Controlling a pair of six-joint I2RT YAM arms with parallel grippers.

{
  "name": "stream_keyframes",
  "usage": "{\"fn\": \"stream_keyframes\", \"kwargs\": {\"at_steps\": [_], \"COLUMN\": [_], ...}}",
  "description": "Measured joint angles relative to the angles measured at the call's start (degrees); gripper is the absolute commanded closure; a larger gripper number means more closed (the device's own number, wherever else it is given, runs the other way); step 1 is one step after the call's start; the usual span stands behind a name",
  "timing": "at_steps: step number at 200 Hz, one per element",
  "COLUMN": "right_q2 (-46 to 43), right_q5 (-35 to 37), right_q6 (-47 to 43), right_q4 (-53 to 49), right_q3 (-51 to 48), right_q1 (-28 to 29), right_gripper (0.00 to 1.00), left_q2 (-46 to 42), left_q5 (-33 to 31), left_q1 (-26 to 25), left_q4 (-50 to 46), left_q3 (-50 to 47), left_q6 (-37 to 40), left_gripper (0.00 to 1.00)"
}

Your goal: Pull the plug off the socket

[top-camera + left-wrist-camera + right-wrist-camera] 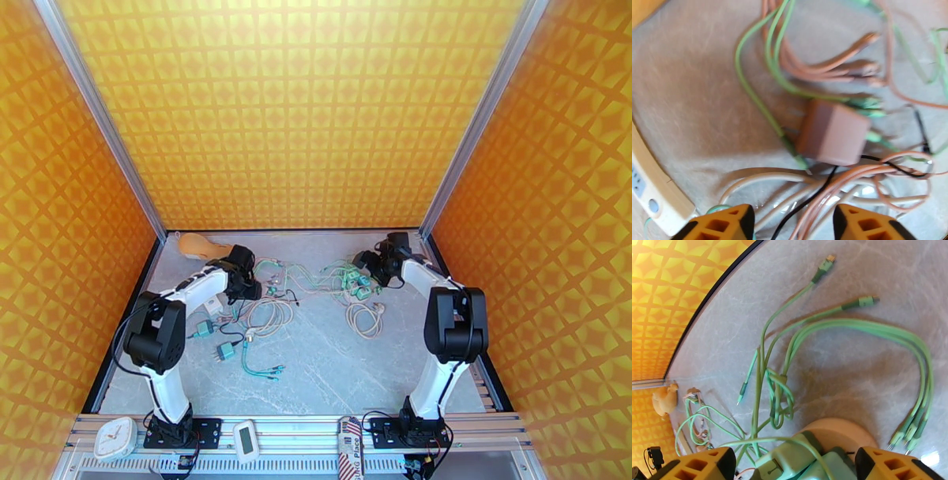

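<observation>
A grey, marble-patterned surface (316, 371) sits inside a booth of orange and yellow diamond-patterned walls (292, 118), with aluminium posts (95, 118) at the two back corners. Loose cables lie across the far half of the surface: green leads (853, 325), a beige coil (268, 316) left of centre and a smaller coil (365, 320) to the right. A tan duck-like figure (197, 246) rests at the back left corner, and two small green cubes (207, 328) lie in front of the left arm.

The left gripper (254, 289) is in the upper left of the surface. In its wrist view its orange fingers (726, 223) stand apart at the bottom edge with only cables beneath the gap. The pink block (833, 132) lies just beyond them, in the centre of the frame, with green connectors at its right side. A cream strip (655, 185) runs along the lower left edge.

The right gripper (365, 262) is in the upper right of the surface, just behind the green plug blocks (359, 286). In its wrist view the blocks (802, 461) sit between its spread fingers (699, 467), against a rounded beige base (829, 428). A gap shows beside the left finger; whether the other finger touches them I cannot tell.
</observation>
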Motion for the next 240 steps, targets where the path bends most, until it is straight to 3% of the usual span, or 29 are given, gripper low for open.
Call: {"fn": "stream_keyframes", "kwargs": {"at_steps": [35, 86, 118, 155, 173, 192, 240], "right_q2": [-3.5, -6.64, -6.54, -6.56, -7.19, -8.9, -10.03], "right_q5": [-1.07, -1.11, -1.14, 1.9, 3.67, 4.94, 7.72], "right_q6": [4.46, 14.99, 17.38, 12.98, 9.7, 6.45, 0.72], "right_q4": [3.93, 11.61, 10.71, 2.23, -0.52, -3.54, -7.56], "right_q3": [-6.25, -13.03, -12.68, -6.4, -4.33, -4.35, -5.84], "right_q1": [2.86, 11.34, 15.8, 15.63, 14.49, 12.52, 9.99], "right_gripper": [0.17, 0.16, 0.15, 0.13, 0.17, 0.32, 0.49], "left_q2": [-8.15, -14.73, -15.5, -14.19, -11.04, -6.67, 3.39], "left_q5": [0.48, 0.85, 0.9, 0.98, 1.14, 1.25, 1.33], "left_q1": [-3.13, -8.17, -13.55, -21.57, -24.72, -26.88, -27.5], "left_q4": [-0.5, -0.44, -0.22, 1.97, 3.17, 4.17, 5.51], "left_q3": [0.0, -3.39, -6.95, -8.0, -7.32, -6.01, -1.42], "left_q6": [-1.86, -5.81, -9.25, -12.44, -13.57, -14.43, -15.28], "left_gripper": [0.35, 0.35, 0.35, 0.35, 0.35, 0.39, 0.46]}}
